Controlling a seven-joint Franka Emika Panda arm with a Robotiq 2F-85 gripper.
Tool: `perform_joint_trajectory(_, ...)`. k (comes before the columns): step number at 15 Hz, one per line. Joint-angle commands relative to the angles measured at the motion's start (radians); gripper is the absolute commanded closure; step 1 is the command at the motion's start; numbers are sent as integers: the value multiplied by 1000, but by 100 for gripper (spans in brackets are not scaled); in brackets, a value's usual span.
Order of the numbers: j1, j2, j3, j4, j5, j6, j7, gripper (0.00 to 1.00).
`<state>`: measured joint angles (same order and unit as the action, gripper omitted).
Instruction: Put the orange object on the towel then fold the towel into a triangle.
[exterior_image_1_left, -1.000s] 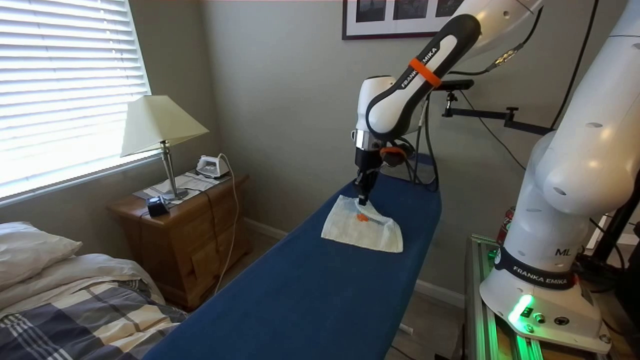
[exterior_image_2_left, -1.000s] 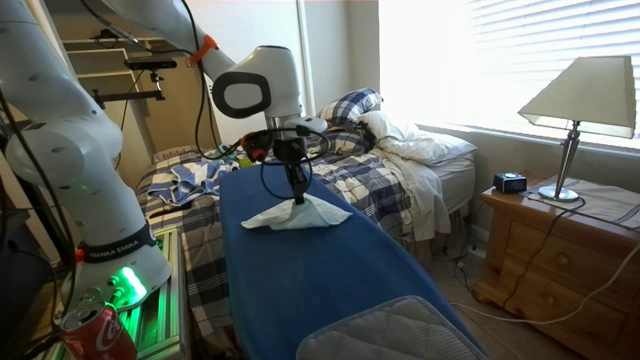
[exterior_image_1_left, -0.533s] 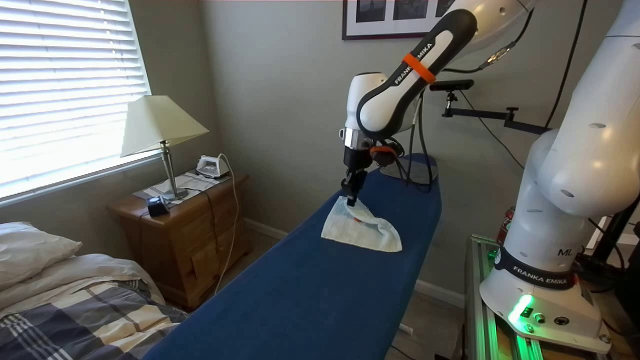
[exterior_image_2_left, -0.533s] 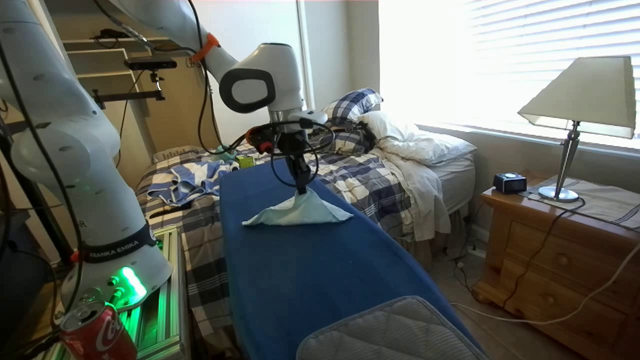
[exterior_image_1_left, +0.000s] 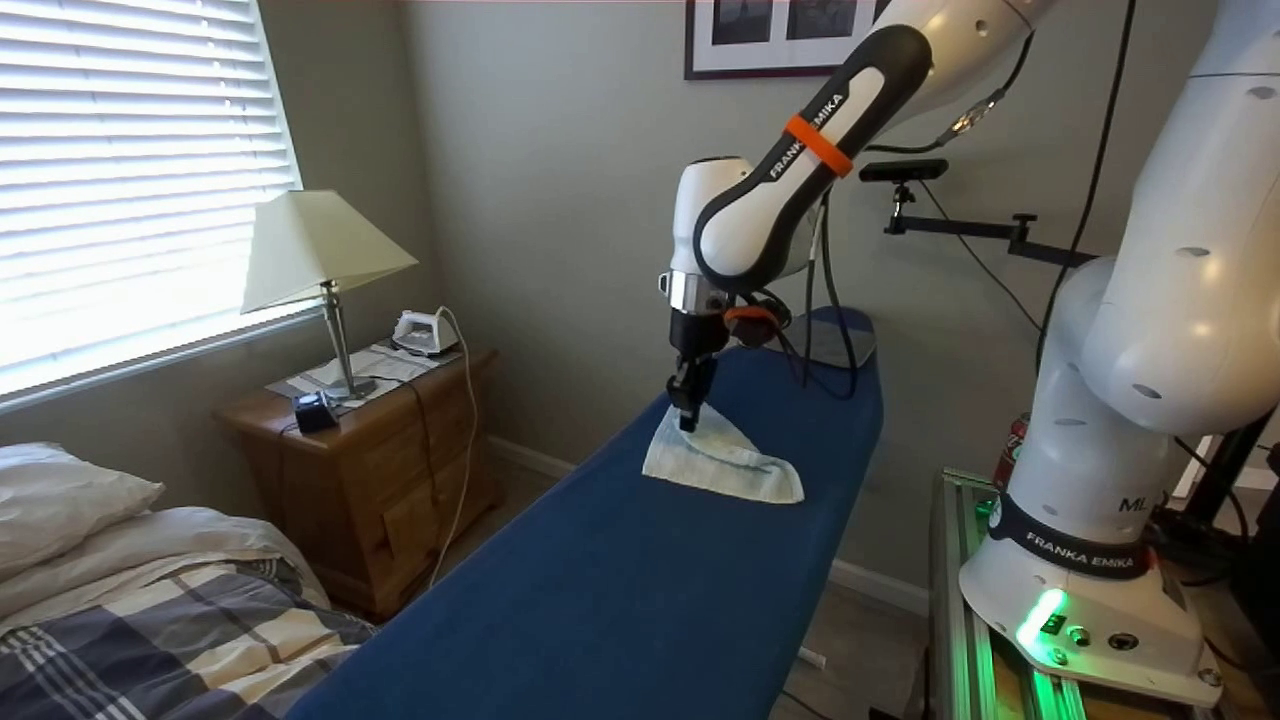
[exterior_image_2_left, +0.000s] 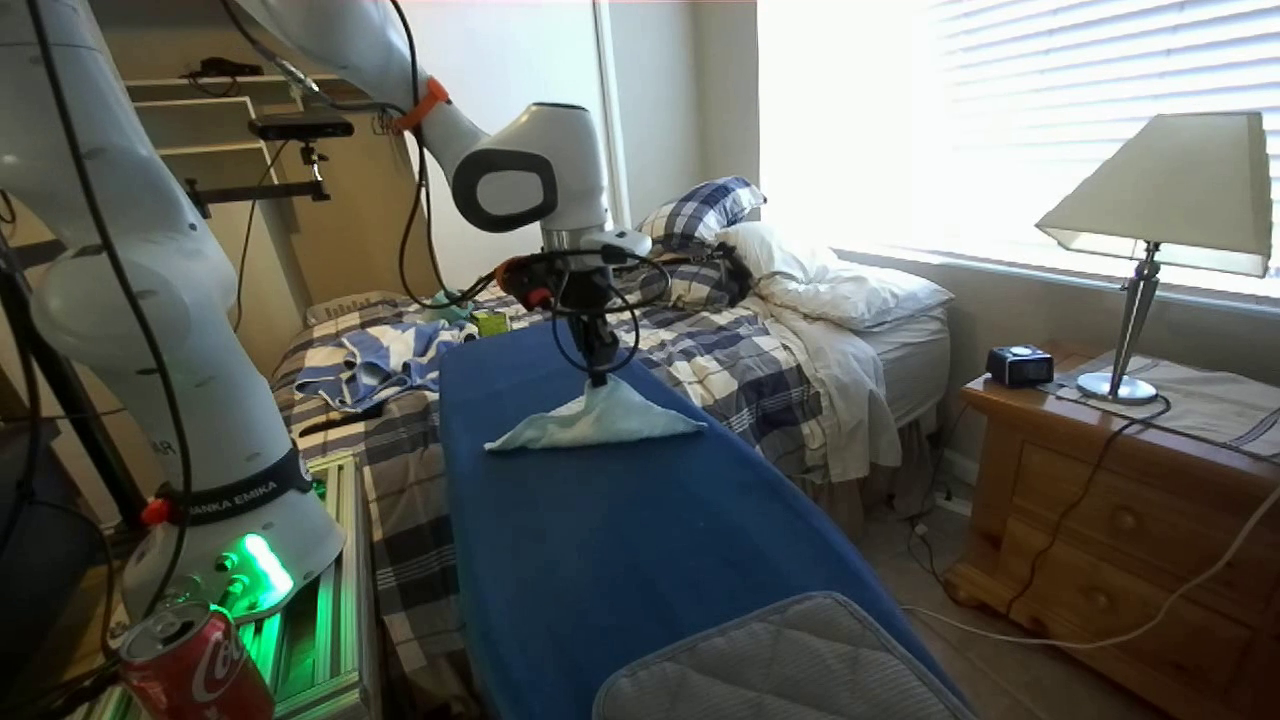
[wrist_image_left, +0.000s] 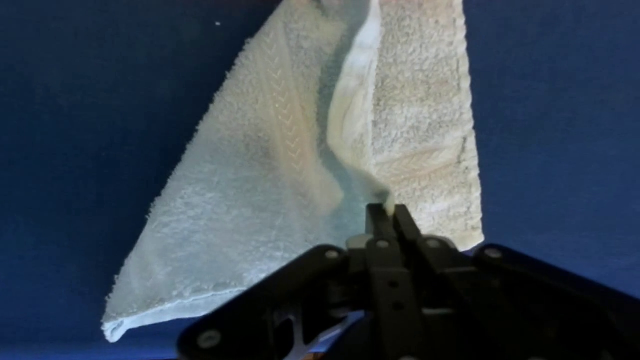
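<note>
Black two-finger gripper (wrist_image_left: 389, 209) is pinching a raised edge of the white terry towel (wrist_image_left: 260, 165), fingers (wrist_image_left: 377, 221) nearly together. Towel is lying part-folded on the blue cloth-covered ironing board (exterior_image_1_left: 570, 590). Orange object isn't showing, presumably sitting under the flap. Triangle-folding step is probably in hand; next move is likely calling for laying the edge down flat, then releasing.

Two fingers (wrist_image_left: 378, 225), below the middle of the wrist view. In an exterior view, one towel (exterior_image_1_left: 735, 475) and one ironing board (exterior_image_1_left: 620, 600) mid-frame; one lamp (exterior_image_1_left: 322, 252), one iron (exterior_image_1_left: 424, 334), one nightstand (exterior_image_1_left: 350, 500) at left. Lower left in an exterior view, one soda can (exterior_image_2_left: 190, 668).
</note>
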<state>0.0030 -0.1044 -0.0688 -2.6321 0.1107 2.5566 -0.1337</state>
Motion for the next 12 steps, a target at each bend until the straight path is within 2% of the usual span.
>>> perform_joint_trajectory(1, 9, 41, 12, 39, 54, 0, -40, 96)
perform_joint_trajectory(12, 20, 100, 54, 81, 168, -3, -114, 96)
